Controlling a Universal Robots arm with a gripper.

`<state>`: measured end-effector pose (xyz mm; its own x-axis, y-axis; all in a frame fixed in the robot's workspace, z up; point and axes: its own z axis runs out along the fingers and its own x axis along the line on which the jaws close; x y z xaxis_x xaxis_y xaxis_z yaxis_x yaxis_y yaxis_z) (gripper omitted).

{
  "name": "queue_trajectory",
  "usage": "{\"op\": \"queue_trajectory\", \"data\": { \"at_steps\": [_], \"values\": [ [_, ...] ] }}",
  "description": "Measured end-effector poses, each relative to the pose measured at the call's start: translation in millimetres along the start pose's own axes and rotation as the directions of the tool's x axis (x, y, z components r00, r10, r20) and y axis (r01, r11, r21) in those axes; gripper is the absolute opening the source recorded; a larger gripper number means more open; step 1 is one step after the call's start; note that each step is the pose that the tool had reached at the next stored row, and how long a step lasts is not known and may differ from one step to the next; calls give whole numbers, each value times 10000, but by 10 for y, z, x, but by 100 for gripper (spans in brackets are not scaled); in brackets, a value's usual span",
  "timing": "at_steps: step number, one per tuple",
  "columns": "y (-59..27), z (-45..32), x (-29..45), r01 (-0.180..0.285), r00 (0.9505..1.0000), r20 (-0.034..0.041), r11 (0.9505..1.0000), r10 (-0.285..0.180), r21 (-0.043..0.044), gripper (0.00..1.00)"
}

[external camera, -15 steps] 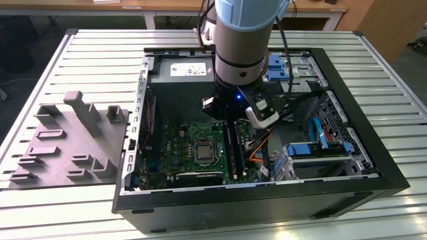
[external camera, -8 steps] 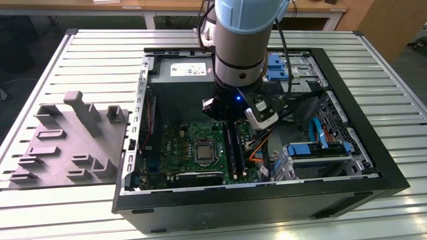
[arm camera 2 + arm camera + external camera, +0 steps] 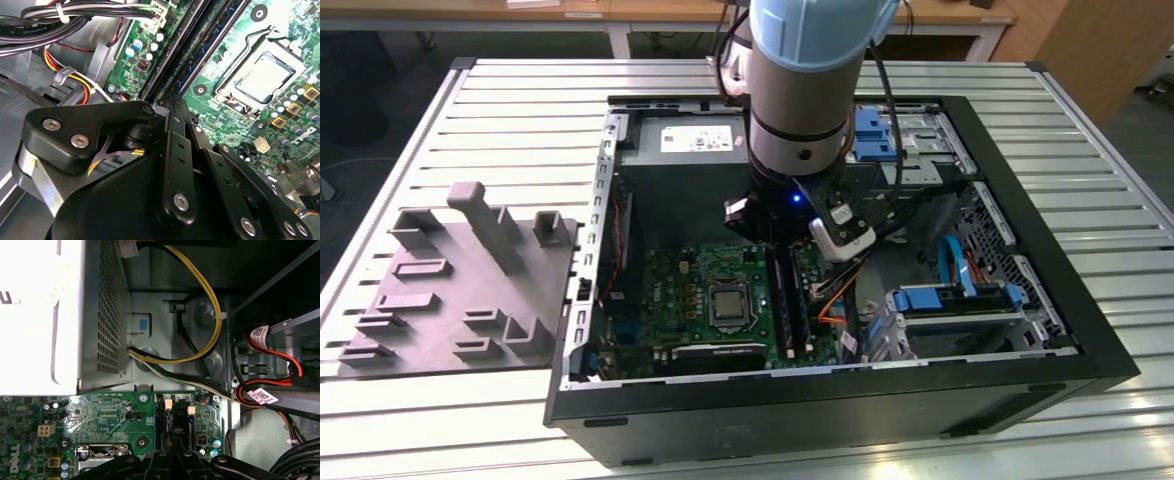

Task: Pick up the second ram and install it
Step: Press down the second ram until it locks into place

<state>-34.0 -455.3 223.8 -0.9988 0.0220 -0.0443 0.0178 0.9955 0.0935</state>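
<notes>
The arm (image 3: pixel 803 90) reaches straight down into the open computer case (image 3: pixel 841 400), which lies on its side on the slatted metal surface (image 3: pixel 494 110). Taking the green motherboard (image 3: pixel 707 290) as the landmark, the hand (image 3: pixel 172 102) hangs directly over the long black memory slots (image 3: pixel 787 300) that run along the board's edge, on the side away from the processor socket (image 3: pixel 724 302).

In the second wrist view the black linkage of the hand crowds the foreground, and its fingers (image 3: pixel 177 125) come together at a narrow point right above the slots. A thin dark stick, the second ram (image 3: pixel 200 42), stretches away from that point along the slot channel, beside the socket (image 3: pixel 262 77). It sits upright in or against the slots; I cannot tell whether it is fully seated, nor whether the fingers are clamped on it or merely resting at its end.

In the first wrist view the hand's tip (image 3: pixel 175 450) meets the near end of the slots (image 3: pixel 175 422), whose pale latches show at the far end. Beyond the board lies the grey power supply (image 3: pixel 60 315), with yellow and black cables (image 3: pixel 212 305) looping past it.

Off the motherboard, blue drive brackets (image 3: pixel 961 295) sit at the case's front end, and a grey moulded fixture (image 3: pixel 460 280) rests on the surface outside the case.
</notes>
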Motion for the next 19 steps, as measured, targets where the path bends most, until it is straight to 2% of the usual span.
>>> {"op": "queue_trajectory", "data": {
  "at_steps": [19],
  "values": [
    [-6, 68, 3, 0, 10000, 0, 10000, 0, -1, 10]
  ]
}}
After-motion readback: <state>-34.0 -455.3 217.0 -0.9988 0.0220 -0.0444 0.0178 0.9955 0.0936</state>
